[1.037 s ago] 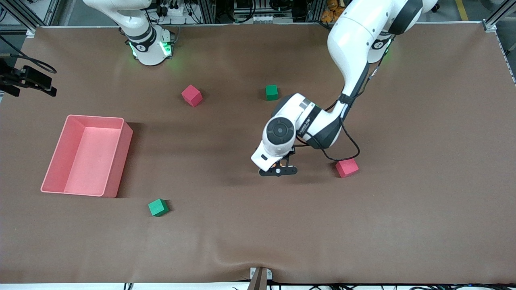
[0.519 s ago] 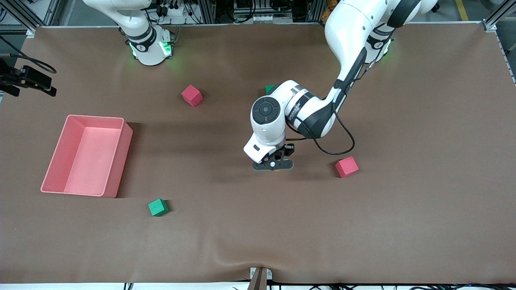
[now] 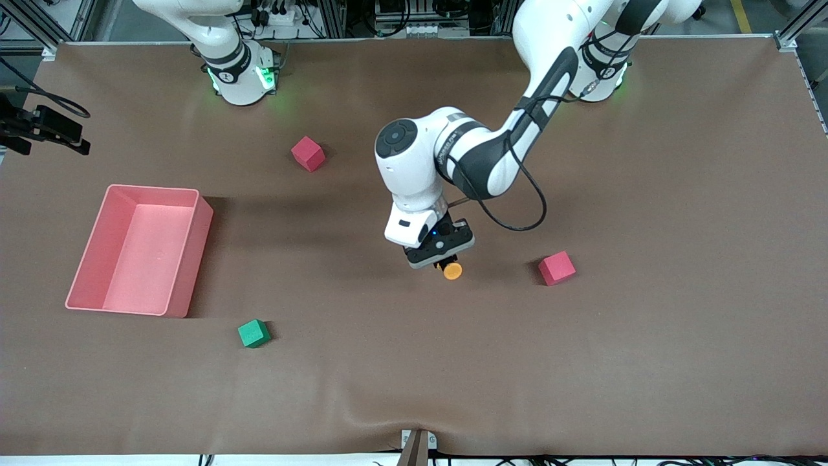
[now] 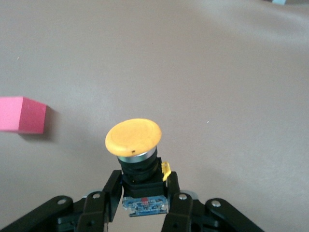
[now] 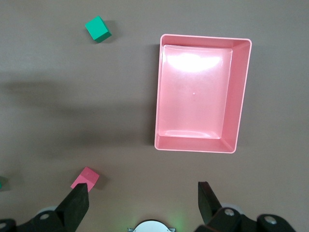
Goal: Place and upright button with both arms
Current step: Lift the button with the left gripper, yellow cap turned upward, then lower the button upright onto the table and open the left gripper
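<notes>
Left gripper (image 3: pixel 444 261) clenching small orange-capped black push-button (image 3: pixel 451 270) over brown table (image 3: pixel 647 323), right gripper (image 5: pixel 142 203) waiting, jaws spread, above pink plastic tray (image 5: pixel 244 92).

Orange-capped button (image 3: pixel 452 270) with black body, held above the table.

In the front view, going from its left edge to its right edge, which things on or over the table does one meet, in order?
Pink bin → green cube → pink-red cube → left gripper holding the button → second pink-red cube.
</notes>
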### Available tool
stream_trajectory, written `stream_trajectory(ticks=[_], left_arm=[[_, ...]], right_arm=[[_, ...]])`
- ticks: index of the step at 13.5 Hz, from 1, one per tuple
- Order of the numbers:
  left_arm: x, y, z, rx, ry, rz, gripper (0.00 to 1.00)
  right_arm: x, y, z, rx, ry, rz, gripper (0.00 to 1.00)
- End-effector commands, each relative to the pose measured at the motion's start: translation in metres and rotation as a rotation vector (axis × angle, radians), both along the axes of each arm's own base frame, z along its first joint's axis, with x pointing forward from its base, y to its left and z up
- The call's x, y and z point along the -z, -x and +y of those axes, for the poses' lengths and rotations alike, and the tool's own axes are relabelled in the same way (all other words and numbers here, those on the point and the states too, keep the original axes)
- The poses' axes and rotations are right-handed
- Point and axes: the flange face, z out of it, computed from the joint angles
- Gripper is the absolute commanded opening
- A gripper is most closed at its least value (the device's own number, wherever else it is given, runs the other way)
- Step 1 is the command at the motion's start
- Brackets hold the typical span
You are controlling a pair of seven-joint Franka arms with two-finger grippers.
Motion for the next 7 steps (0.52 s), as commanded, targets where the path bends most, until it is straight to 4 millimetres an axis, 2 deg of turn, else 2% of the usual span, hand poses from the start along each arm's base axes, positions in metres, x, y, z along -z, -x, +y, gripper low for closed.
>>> stream_trajectory(ticks=[1, 4, 6, 7], left_arm=[[-0.009, 0.016, -0.012, -0.071, -0.030, -0.119, 0.00], [0.004, 0.031, -0.016, -0.170, -0.090, -0.185, 0.00], [0.014, 0.034, -0.009, -0.258, -0.141, -0.255, 0.00], [0.023, 0.042, -0.014, -0.283, -0.150, -0.270, 0.00]], right_arm=[[-0.005, 0.001, -0.001, -0.002, -0.010, -0.005, 1.00], [-0.005, 0.001, -0.001, -0.004, -0.010, -0.005, 1.00], [-0.005, 0.001, -0.001, -0.004, -0.010, -0.007, 1.00], [-0.005, 0.001, -0.001, -0.004, -0.010, -0.005, 1.00]])
